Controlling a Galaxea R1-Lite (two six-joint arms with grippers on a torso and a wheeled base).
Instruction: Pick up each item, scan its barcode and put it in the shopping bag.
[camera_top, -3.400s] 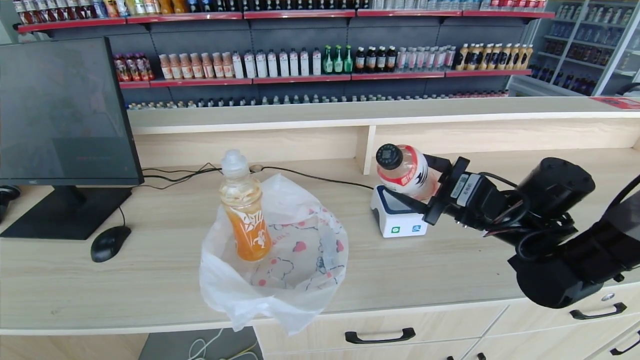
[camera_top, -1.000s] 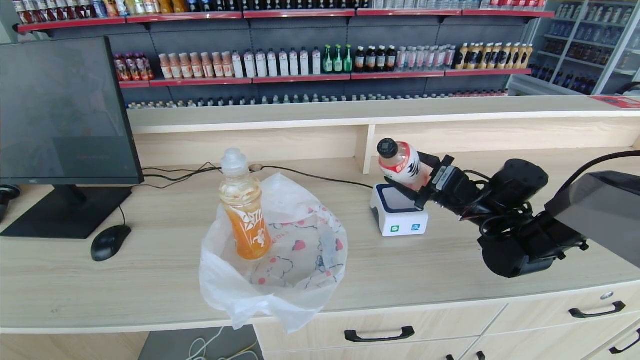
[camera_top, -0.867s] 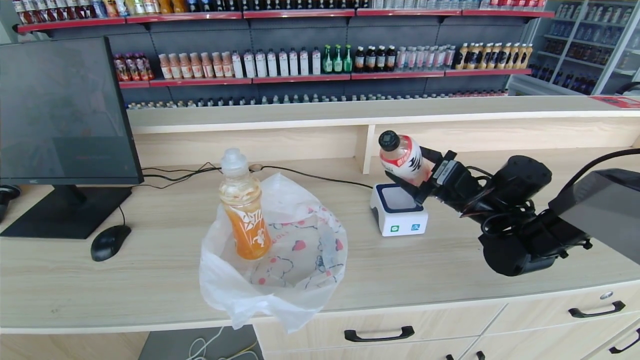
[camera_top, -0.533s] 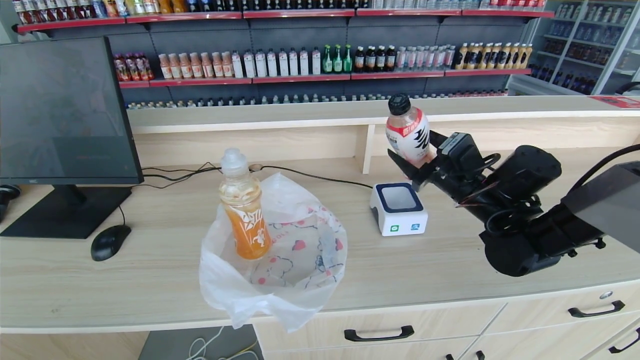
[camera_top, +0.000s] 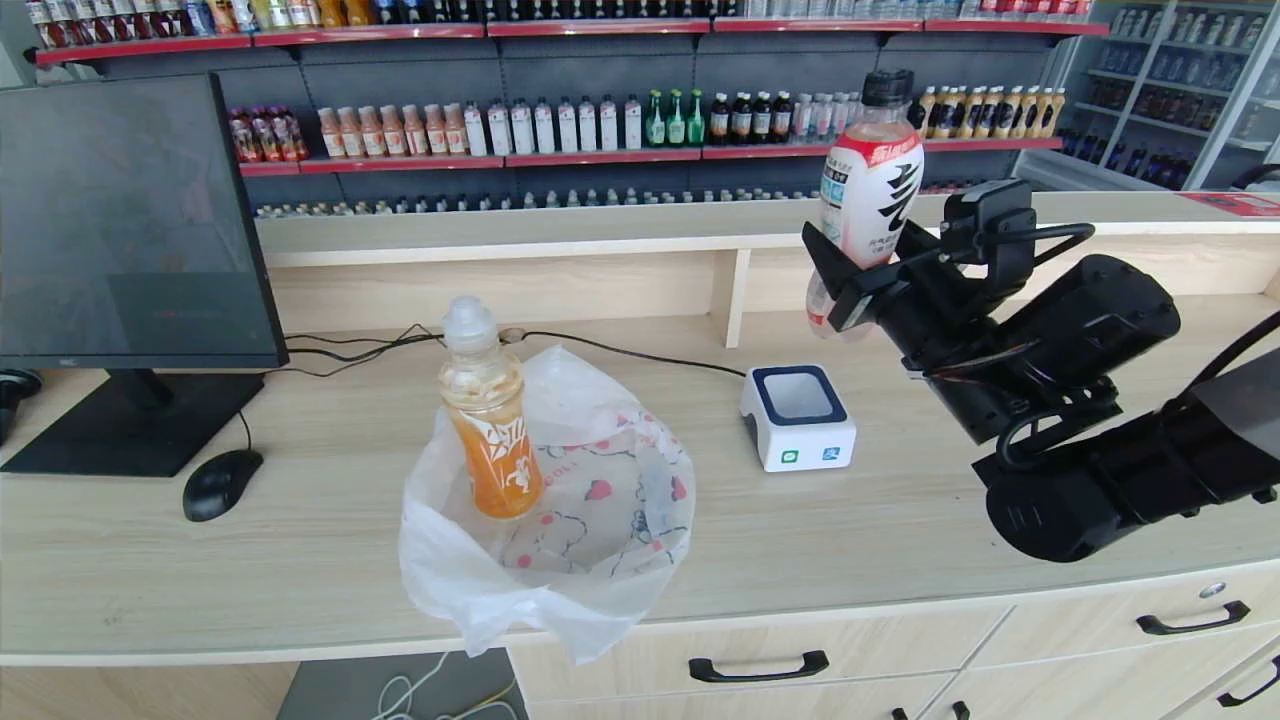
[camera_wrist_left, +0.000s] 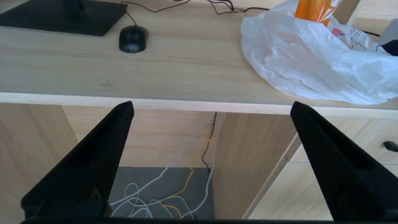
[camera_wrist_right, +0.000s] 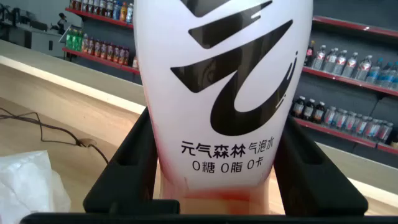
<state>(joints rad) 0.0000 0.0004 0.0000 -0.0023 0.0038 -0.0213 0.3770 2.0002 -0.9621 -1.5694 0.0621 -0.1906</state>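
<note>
My right gripper (camera_top: 858, 268) is shut on a pink-and-white drink bottle (camera_top: 866, 190) with a black cap, held upright high above the counter, up and to the right of the white barcode scanner (camera_top: 797, 416). In the right wrist view the bottle (camera_wrist_right: 221, 93) stands between the two black fingers (camera_wrist_right: 134, 162). An orange drink bottle (camera_top: 487, 415) stands upright in the open white shopping bag (camera_top: 560, 520) at the counter's front middle. My left gripper (camera_wrist_left: 208, 162) hangs open below the counter's front edge, left of the bag (camera_wrist_left: 311, 53).
A dark monitor (camera_top: 125, 230) and a black mouse (camera_top: 220, 484) occupy the counter's left, with cables (camera_top: 400, 345) running behind the bag. A raised wooden ledge (camera_top: 700, 235) lines the back. Drawers (camera_top: 760, 670) sit under the counter (camera_top: 900, 510).
My right arm lifted the pink-and-white bottle off the scanner, turned it from tilted to upright, and raised it up and to the right. The bag and orange bottle stayed put.
</note>
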